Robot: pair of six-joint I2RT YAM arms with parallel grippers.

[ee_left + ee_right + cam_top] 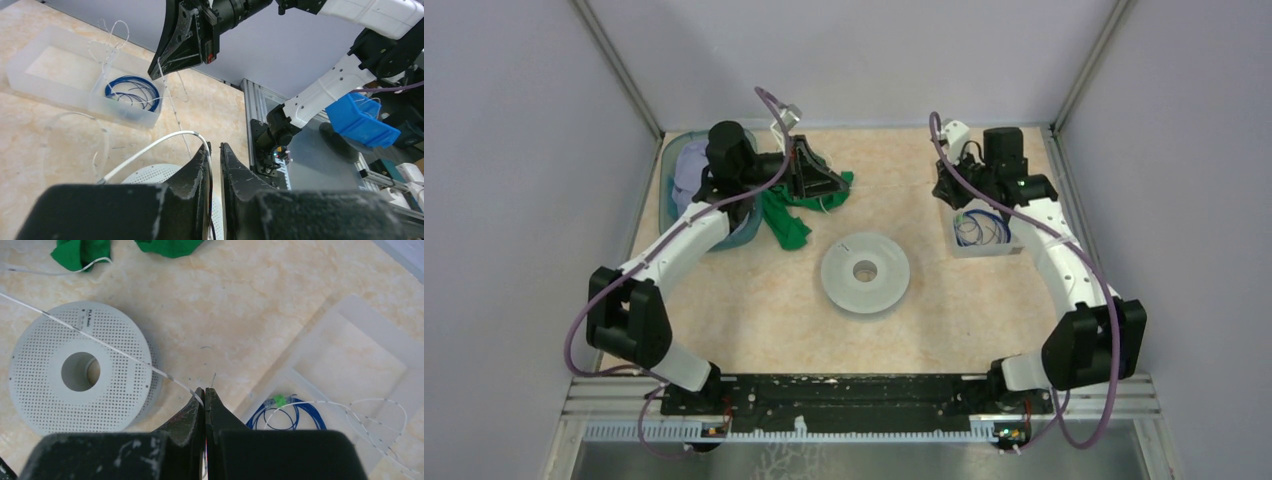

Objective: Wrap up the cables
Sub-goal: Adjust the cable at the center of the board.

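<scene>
the whitish cable [100,342] is stretched in a straight line over the far half of the table [754,300], above the pale spool [45,365] at mid-table. one end is pinched at the very tips of the right gripper [204,396], whose jaws are pressed fully together on it. from there it runs toward the far left corner. there the left gripper [215,150] hangs over the green cloth [789,220], its jaws only a narrow slit apart. the cable lies in that slit against one finger and looks nipped there. so its long axis runs jaw to jaw across the table, and neither arm is nearer. any winding has to work along that line, i judge. the blue cable [132,94] lies coiled in the clear tray [360,360] at the far right edge, close below the right jaws, and nothing grips it.
</scene>
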